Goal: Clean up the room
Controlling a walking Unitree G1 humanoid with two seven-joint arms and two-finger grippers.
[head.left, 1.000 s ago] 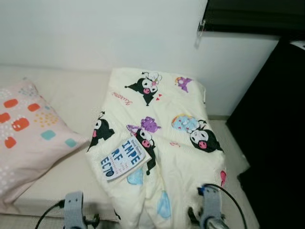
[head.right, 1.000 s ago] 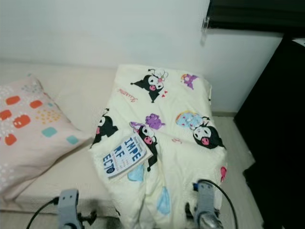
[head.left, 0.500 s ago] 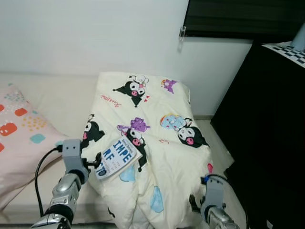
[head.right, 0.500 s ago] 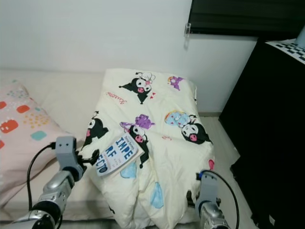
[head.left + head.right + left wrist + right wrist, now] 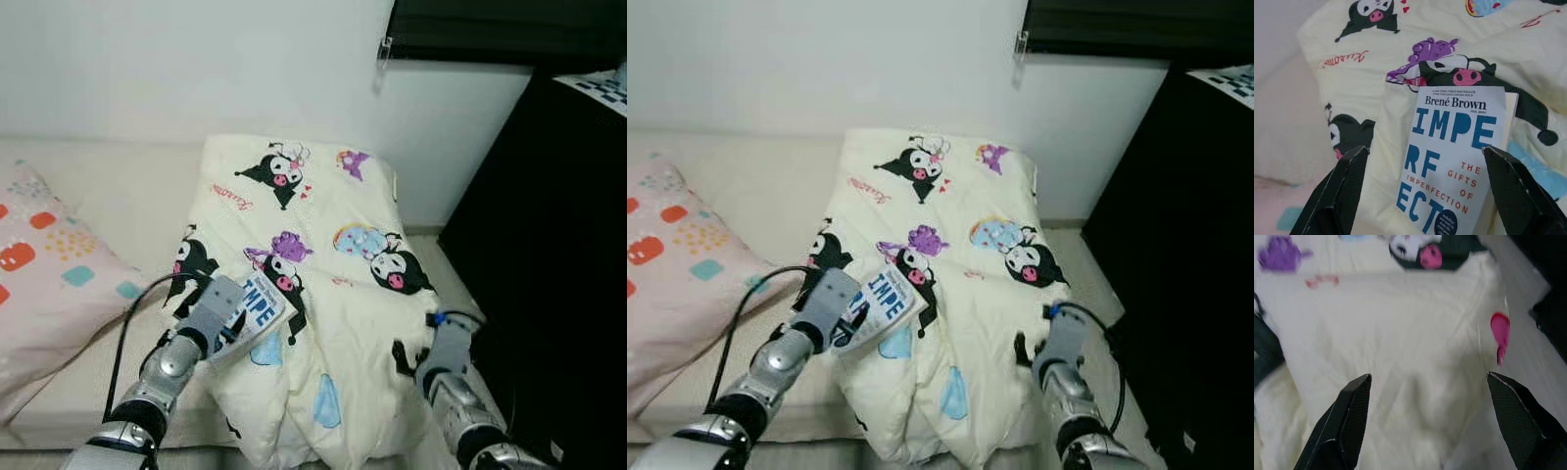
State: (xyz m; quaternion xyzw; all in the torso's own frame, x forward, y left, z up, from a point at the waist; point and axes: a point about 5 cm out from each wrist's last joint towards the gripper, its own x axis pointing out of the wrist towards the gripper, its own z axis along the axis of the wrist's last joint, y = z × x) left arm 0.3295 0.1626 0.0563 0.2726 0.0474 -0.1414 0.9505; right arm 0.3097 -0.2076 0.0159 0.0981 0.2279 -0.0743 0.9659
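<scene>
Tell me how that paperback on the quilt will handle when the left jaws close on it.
The book looks thin and soft-covered, so it will probably flex. It lies on a rumpled quilt, which likely gives under pressure. The left gripper stands open, astride its width; the glossy cover may slip.

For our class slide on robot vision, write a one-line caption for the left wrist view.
Open left gripper poised over the book "The Gifts of Imperfection" lying on a cartoon-print quilt.

left gripper spread wide, right gripper likewise
</scene>
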